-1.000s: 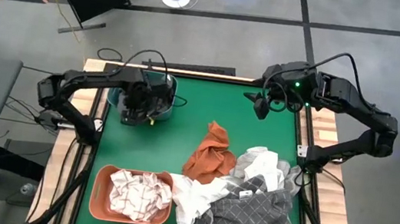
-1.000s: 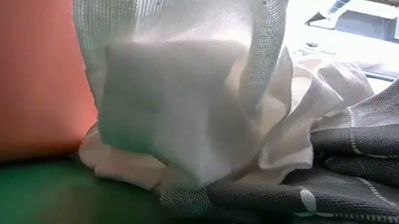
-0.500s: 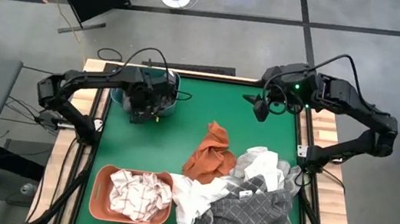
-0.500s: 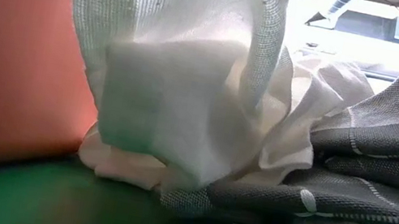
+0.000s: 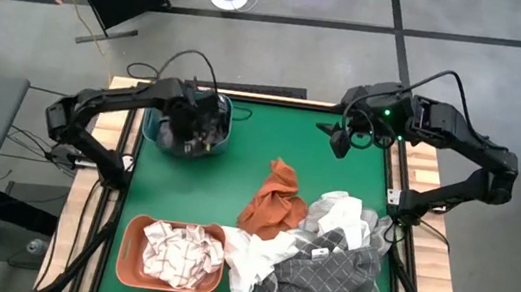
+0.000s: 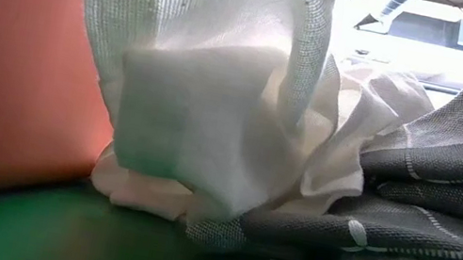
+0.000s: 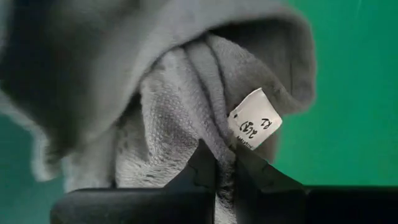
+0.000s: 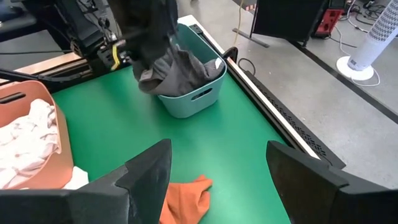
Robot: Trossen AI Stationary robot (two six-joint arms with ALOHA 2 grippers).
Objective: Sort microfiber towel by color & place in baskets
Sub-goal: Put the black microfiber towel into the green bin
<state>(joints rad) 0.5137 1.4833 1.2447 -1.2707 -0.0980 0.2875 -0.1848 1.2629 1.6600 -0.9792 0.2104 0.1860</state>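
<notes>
Left pincer clamped tight on a dark grey towel, lifted just over the teal basket at the desk's far left. Right pincer spread wide and empty, hovering at the far right. Salmon basket at near left, filled with pale checked cloths. Rust orange towel mid-desk, touching a near-right heap of white and grid-lined grey towels.
</notes>
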